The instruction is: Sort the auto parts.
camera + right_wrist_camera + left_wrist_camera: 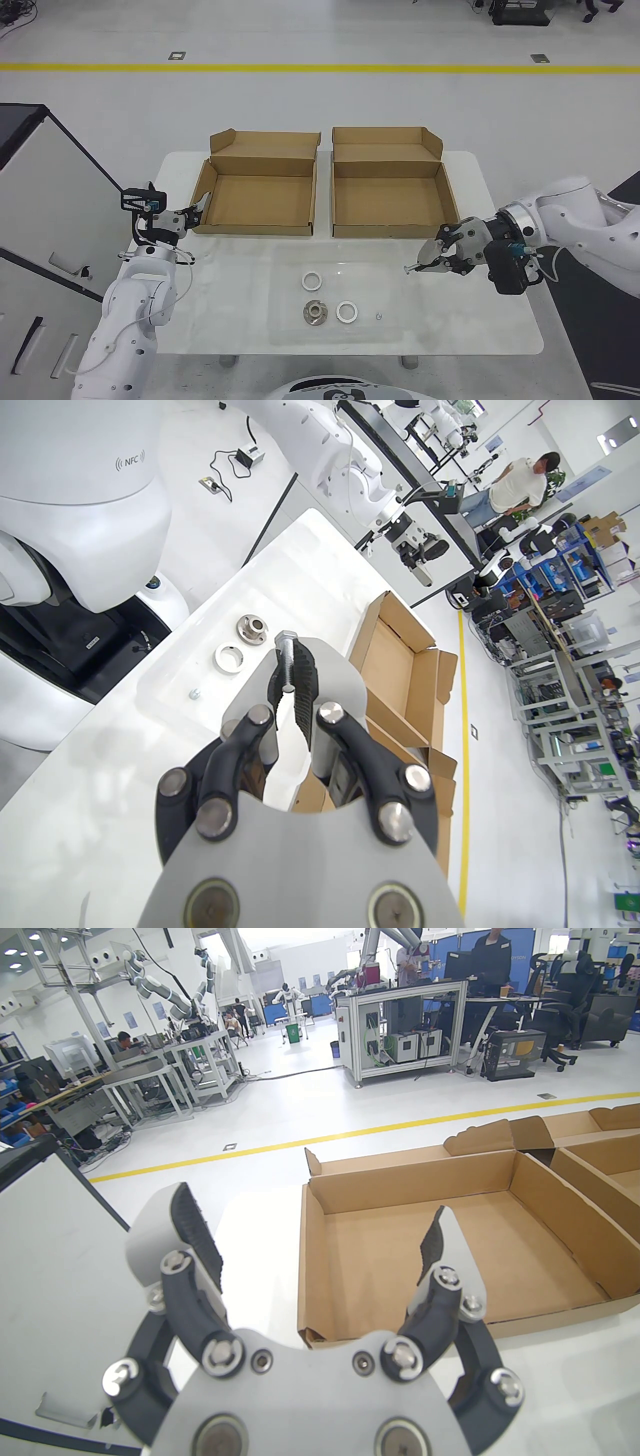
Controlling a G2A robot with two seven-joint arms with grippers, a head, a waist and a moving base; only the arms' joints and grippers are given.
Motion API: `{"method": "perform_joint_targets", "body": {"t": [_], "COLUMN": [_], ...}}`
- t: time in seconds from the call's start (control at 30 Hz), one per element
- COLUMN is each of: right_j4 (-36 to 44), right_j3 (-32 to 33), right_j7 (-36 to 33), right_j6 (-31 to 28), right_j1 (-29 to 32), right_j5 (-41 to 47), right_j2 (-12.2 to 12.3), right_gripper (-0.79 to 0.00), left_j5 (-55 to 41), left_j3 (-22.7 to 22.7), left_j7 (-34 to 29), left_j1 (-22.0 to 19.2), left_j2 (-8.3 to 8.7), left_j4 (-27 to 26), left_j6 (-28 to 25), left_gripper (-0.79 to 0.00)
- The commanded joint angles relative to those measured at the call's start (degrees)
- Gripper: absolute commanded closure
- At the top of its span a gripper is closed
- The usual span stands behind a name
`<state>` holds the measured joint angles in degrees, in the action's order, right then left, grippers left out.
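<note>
The right tool point(292, 652) grips a bolt point(286, 642) above the tabletop point(240, 300), near the right box point(385, 200). The left tool point(315, 1228) hangs wide open by the left box point(260, 200). The bolt looks mid-carry; next it must go over a box and drop.

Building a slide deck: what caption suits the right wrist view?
Right hand grips a bolt over the table, flange and ring beyond.
</note>
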<state>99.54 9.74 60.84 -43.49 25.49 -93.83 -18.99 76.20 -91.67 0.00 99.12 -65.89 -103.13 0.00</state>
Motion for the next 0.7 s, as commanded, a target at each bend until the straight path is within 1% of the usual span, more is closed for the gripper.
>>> {"method": "perform_joint_targets", "body": {"t": [0.0,0.07,0.2,0.33,0.53,0.67], "right_j4": [0.0,0.3,0.6,1.4,3.3,3.6], "right_j3": [0.0,0.2,0.9,1.1,0.2,0.0], "right_j7": [-0.3,-1.4,1.0,2.6,5.1,5.2], "right_j6": [0.2,1.0,1.0,2.6,5.1,5.2], "right_j1": [0.1,0.9,2.2,3.2,3.4,2.4], "right_j5": [0.2,1.5,4.6,7.8,14.6,18.8], "right_j2": [0.0,-0.1,-0.5,-1.0,-2.1,-3.1], "right_gripper": [0.000,0.000,0.000,0.000,0.000,0.000], "left_j5": [0.0,0.0,0.0,0.0,0.0,0.0], "left_j3": [0.0,0.0,0.0,0.0,0.0,0.0], "left_j7": [0.0,0.0,0.0,0.0,0.0,0.0], "left_j1": [0.0,0.0,0.0,0.0,0.0,0.0], "left_j2": [0.00,0.00,0.00,0.00,0.00,0.00], "left_j4": [0.0,0.0,0.0,0.0,0.0,0.0], "left_j6": [0.0,0.0,0.0,0.0,0.0,0.0], "left_gripper": [-0.785,-0.785,-0.785,-0.785,-0.785,-0.785]}}
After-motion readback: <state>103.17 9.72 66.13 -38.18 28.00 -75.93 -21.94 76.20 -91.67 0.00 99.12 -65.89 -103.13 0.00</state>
